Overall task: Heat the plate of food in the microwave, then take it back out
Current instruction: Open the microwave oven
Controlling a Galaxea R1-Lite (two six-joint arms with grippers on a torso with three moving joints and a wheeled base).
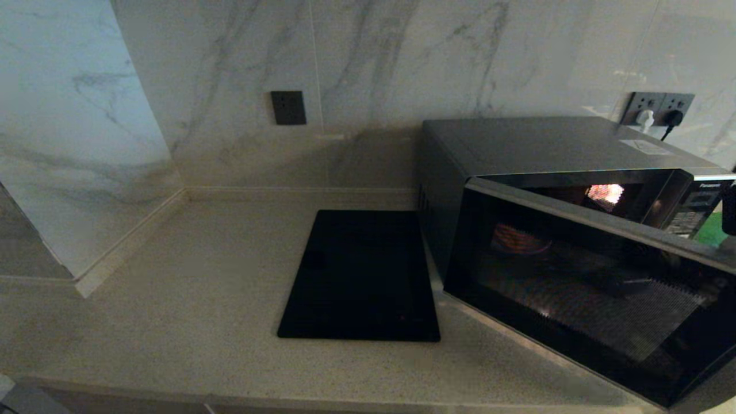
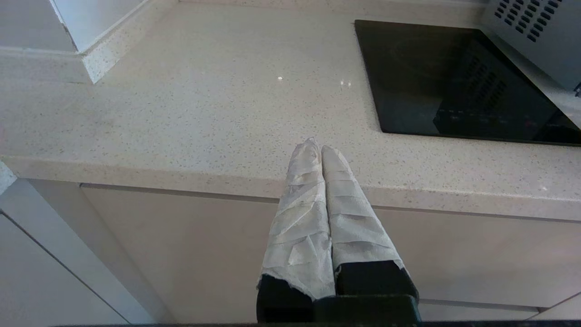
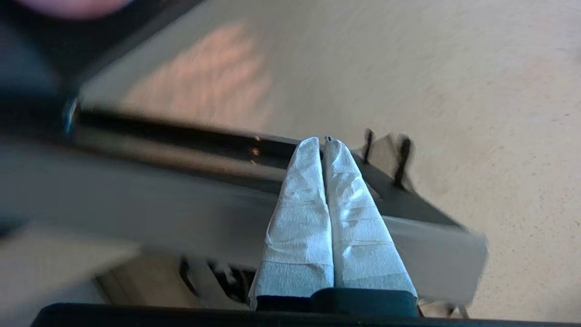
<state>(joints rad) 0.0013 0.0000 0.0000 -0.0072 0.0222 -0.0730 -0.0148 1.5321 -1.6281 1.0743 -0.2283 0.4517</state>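
The plate of food [image 1: 520, 238] is seen dimly through the glass of the microwave [image 1: 575, 230], whose door stands partly ajar. The right gripper [image 3: 323, 141], jaws pressed together and empty, is held at the door's edge, nearer than the left gripper [image 2: 317, 147], also closed, parked left of the microwave by the bench [image 1: 190, 287] front.
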